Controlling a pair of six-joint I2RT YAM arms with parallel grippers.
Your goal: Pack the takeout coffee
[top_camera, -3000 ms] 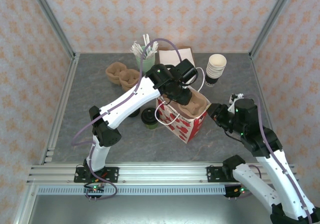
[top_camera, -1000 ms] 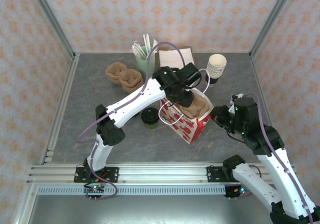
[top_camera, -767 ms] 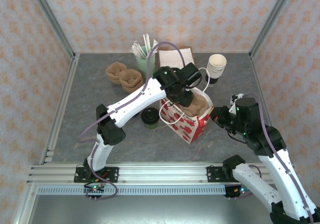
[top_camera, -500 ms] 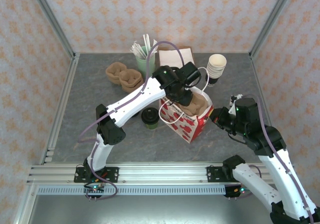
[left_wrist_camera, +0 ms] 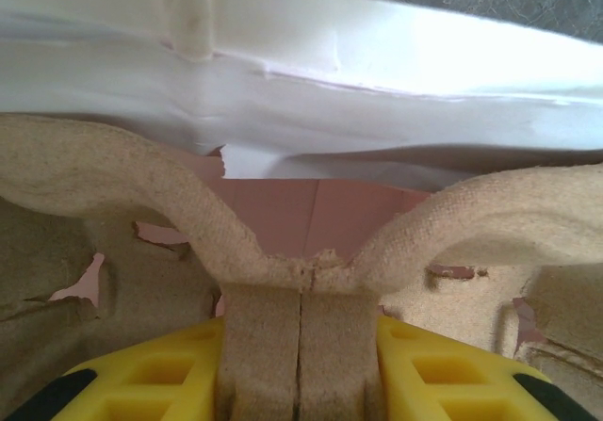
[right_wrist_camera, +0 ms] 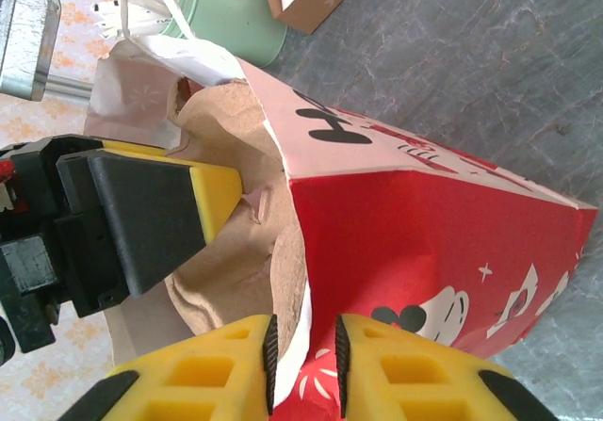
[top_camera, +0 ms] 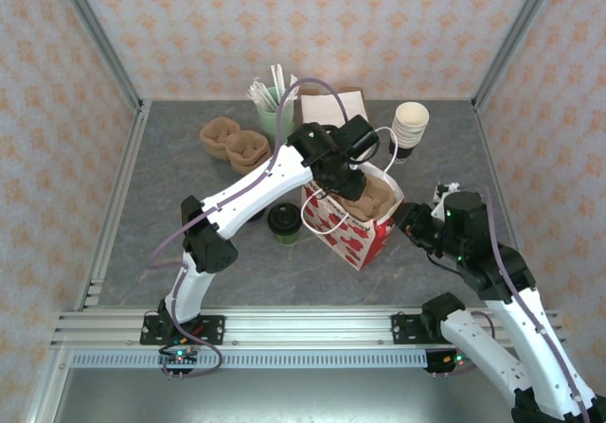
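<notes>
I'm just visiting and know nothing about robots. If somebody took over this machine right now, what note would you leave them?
The left tool is shut on the middle tab of the pulp cup carrier, which sits in the mouth of the red bag.
The right tool has its jaws slightly apart, straddling the bag's rim.
The takeout coffee, lid on, stands on the table beside the bag.
Done: carrier is in the bag's opening.
Left: the coffee is not yet packed.
</notes>
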